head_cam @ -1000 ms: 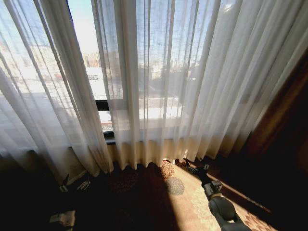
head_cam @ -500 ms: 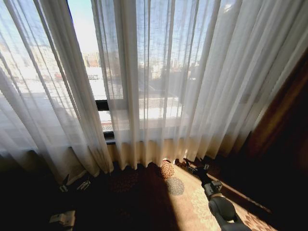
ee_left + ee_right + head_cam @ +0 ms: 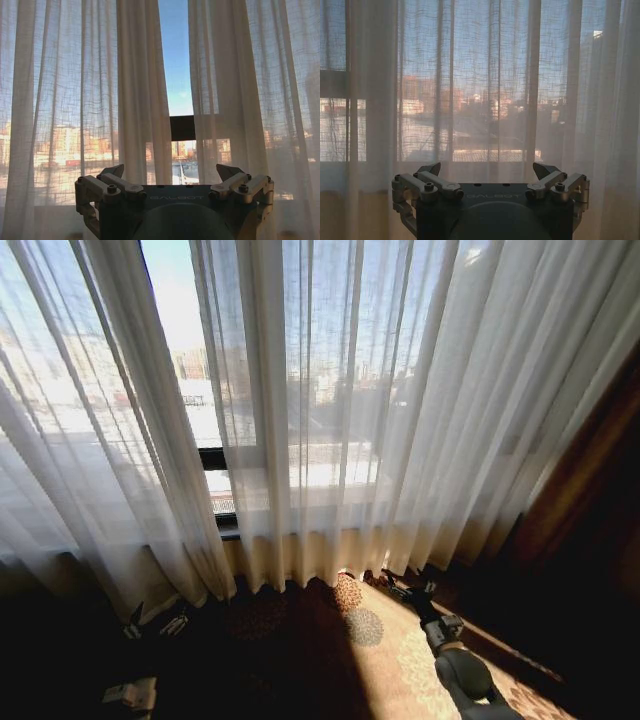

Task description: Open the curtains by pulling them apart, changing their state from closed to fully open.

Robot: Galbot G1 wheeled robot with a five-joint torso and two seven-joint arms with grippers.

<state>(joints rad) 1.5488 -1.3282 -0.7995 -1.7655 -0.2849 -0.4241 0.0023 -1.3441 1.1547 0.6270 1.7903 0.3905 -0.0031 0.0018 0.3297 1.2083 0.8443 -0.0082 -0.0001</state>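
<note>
Sheer white-cream pleated curtains (image 3: 330, 410) hang floor-length across the window ahead of both grippers, the two panels parted by a narrow gap through which blue sky and a dark window frame bar (image 3: 182, 128) show. In the head view that gap sits up and to the left, above the left gripper (image 3: 155, 622), which is low in shadow near the hem of the left panel, not touching the fabric. From the left wrist view the left gripper (image 3: 170, 175) has its fingers spread wide with nothing between them, and the gap lies straight ahead of it. The right gripper (image 3: 405, 587) is low over a patterned red and cream carpet (image 3: 360, 630), just short of the hem of the right panel. In the right wrist view the right gripper (image 3: 487, 170) is also spread wide and empty, facing unbroken fabric with hazy buildings showing through the weave. Raised lettering reading GALBOT (image 3: 176, 197) is on the dark gripper body in both wrist views.
</note>
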